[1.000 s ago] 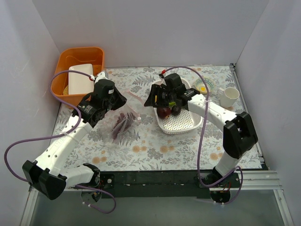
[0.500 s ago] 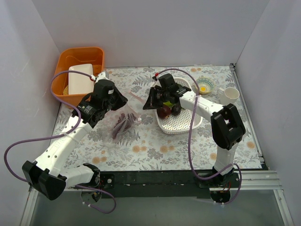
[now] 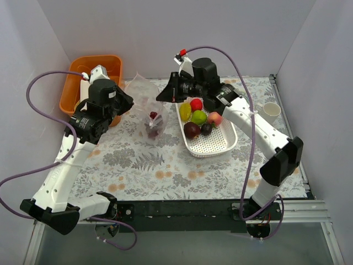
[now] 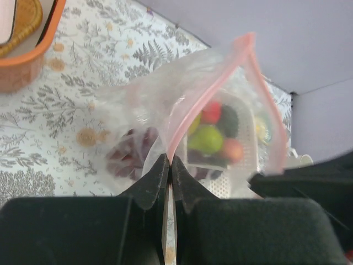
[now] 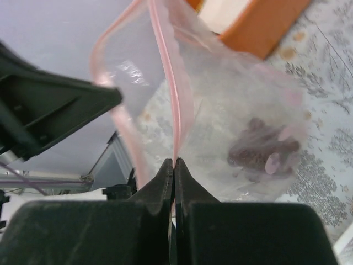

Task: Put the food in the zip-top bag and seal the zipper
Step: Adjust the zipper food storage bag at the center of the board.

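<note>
One bag [image 3: 144, 100] lifted, left claw [image 4: 168, 161], right claw [image 5: 174, 163]

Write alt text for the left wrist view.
The left gripper is shut on the pink zipper of the clear zip-top bag, which holds dark red grapes. Through it shows a white basket of fruit; an orange bin sits upper left.

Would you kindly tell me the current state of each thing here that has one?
zip-top bag: held up, mouth open.
zipper: unsealed.
left claw: shut on zipper.
right claw: shut on zipper.
grapes: inside the bag.
basket: holding several fruits.
</note>
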### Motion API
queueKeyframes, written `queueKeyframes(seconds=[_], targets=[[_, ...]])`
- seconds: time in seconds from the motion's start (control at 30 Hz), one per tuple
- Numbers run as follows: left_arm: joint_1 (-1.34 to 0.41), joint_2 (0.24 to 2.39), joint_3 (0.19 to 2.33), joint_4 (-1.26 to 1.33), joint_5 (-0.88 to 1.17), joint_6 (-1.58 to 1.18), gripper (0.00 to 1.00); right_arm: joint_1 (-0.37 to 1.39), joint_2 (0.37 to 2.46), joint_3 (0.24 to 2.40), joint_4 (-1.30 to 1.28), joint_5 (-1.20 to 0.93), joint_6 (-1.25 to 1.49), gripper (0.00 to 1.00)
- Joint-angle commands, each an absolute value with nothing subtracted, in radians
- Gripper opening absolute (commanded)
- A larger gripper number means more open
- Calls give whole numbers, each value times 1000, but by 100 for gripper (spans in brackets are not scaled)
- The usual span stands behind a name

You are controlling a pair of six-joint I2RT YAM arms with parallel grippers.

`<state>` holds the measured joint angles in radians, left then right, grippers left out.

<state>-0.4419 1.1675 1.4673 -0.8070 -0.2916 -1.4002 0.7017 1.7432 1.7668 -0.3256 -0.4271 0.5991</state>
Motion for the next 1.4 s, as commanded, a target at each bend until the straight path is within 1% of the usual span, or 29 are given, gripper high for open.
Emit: queueKeyframes(seconds=[0.0, 0.13, 0.17, 0.2, 0.23, 0.27, 0.33, 0.37, 0.47, 0.53, 0.57, 0.67, 0.7, 0.8, 0.97, 1.17, 1.23, 1.27, 1.33, 1.37], targets=[[-431, 1169, 1544, -873, -348, -1353, 0, 727, 1660, 1853, -391, -416, 554, 1], [-430, 1140, 1557, -862, -376, -1342, 0, 758, 1647, 1911, -405, -414, 528, 1], [-428, 1143, 1569, -870, -399, -1341, 0, 756, 1666, 1951, -492, -425, 509, 1], [-426, 1150, 1589, -902, -397, -1330, 0, 758, 1711, 2004, -535, -481, 509, 1], [-426, 1166, 1674, -934, -385, -1330, 0, 761, 1730, 2087, -578, -518, 511, 1], [-426, 1189, 1718, -971, -373, -1331, 0, 770, 1738, 2111, -603, -535, 509, 1], [-426, 1200, 1825, -1028, -347, -1327, 0, 787, 1706, 2102, -608, -543, 514, 1], [-426, 1200, 1847, -1035, -319, -1322, 0, 787, 1688, 2036, -586, -557, 531, 1], [-426, 1215, 1861, -1051, -285, -1298, 2, 776, 1644, 1941, -554, -574, 575, 1], [-426, 1249, 1789, -1062, -293, -1284, 1, 764, 1670, 1898, -571, -535, 577, 1], [-419, 1258, 1682, -1046, -284, -1281, 0, 756, 1689, 1855, -575, -523, 580, 1], [-404, 1275, 1493, -927, -201, -1295, 0, 747, 1773, 1780, -531, -522, 583, 1], [-402, 1275, 1383, -863, -168, -1296, 0, 744, 1820, 1738, -519, -552, 589, 1], [-396, 1292, 1271, -801, -146, -1307, 0, 746, 1899, 1697, -549, -534, 558, 1], [-396, 1272, 1213, -758, -117, -1296, 0, 746, 1864, 1551, -494, -459, 551, 1], [-397, 1240, 1218, -693, -72, -1279, 0, 739, 1776, 1493, -434, -359, 555, 1], [-396, 1221, 1216, -674, -68, -1278, 0, 739, 1738, 1483, -419, -321, 546, 4], [-397, 1213, 1215, -657, -63, -1273, 0, 739, 1711, 1474, -423, -283, 542, 6], [-396, 1207, 1216, -653, -48, -1263, 0, 736, 1675, 1454, -434, -230, 532, 17], [-396, 1207, 1216, -657, -43, -1261, 0, 736, 1630, 1419, -436, -169, 531, 26]])
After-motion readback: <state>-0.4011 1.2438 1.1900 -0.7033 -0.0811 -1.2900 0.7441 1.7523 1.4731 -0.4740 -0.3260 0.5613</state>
